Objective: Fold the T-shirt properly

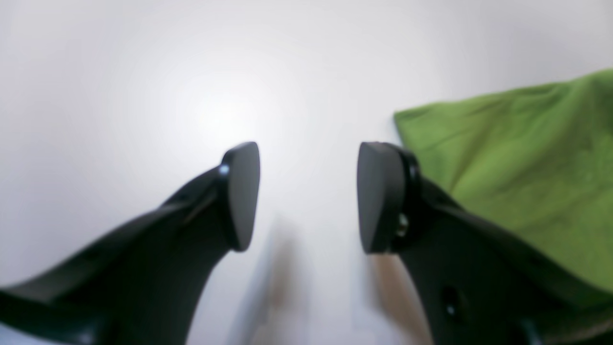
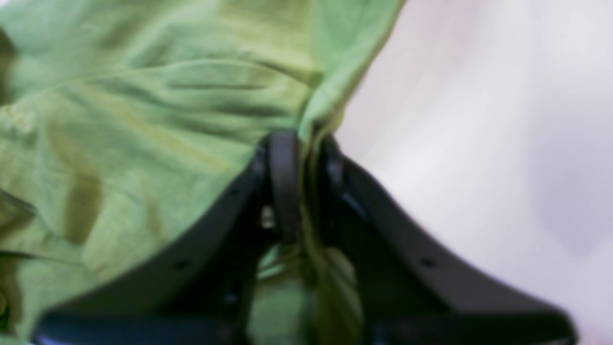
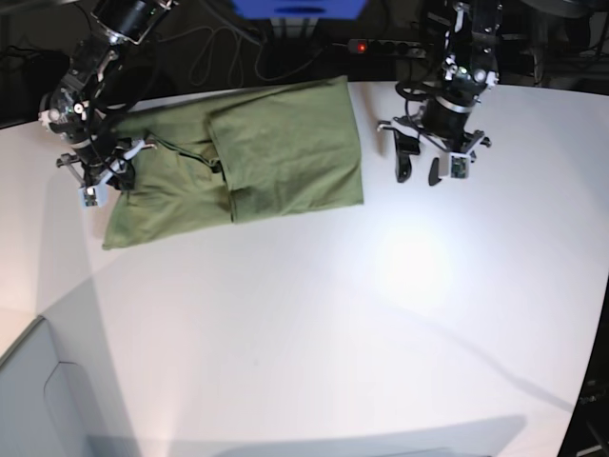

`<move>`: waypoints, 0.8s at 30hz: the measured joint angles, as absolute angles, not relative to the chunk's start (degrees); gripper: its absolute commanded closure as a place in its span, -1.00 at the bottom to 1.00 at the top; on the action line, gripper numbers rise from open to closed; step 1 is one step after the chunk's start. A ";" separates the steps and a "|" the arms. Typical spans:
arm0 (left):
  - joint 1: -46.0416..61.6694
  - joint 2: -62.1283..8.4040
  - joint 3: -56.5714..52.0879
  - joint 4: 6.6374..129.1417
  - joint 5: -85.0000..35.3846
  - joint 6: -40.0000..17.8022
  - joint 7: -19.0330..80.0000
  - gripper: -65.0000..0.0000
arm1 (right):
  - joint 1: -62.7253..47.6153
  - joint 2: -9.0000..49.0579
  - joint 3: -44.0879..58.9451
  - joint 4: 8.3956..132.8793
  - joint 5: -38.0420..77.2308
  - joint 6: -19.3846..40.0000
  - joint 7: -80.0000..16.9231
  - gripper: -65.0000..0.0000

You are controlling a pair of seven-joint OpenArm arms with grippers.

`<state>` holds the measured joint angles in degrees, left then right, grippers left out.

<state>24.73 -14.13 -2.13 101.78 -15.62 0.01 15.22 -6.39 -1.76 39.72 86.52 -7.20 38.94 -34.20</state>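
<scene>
The olive-green T-shirt [image 3: 257,152] lies partly folded at the back left of the white table [image 3: 381,314], its right part doubled over the rest. My right gripper [image 3: 107,176] is at the shirt's left edge. In the right wrist view that gripper [image 2: 304,148] is shut on a pinched fold of the T-shirt [image 2: 143,120], with fabric bunched between the jaws. My left gripper [image 3: 417,171] hangs open just right of the shirt, over bare table. In the left wrist view its fingers [image 1: 309,196] stand well apart with nothing between them, and the T-shirt [image 1: 527,167] lies to their right.
A power strip with a red light [image 3: 362,46] and cables lie along the table's back edge. A blue object [image 3: 300,8] sits behind it. The table's left edge runs diagonally at the lower left.
</scene>
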 measured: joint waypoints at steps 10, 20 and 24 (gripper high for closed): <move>24.80 -13.93 -1.89 101.16 -15.62 -0.01 15.27 0.05 | -7.68 -3.09 39.83 94.50 -10.76 39.13 -38.85 1.00; 24.93 -13.96 2.72 97.56 -15.62 0.19 15.14 0.05 | -11.81 -5.54 29.41 109.25 -10.57 39.16 -38.68 1.00; 24.29 -13.63 5.89 96.66 -15.62 -0.21 15.03 0.05 | -14.31 -5.52 22.24 113.34 -10.41 39.13 -38.52 1.00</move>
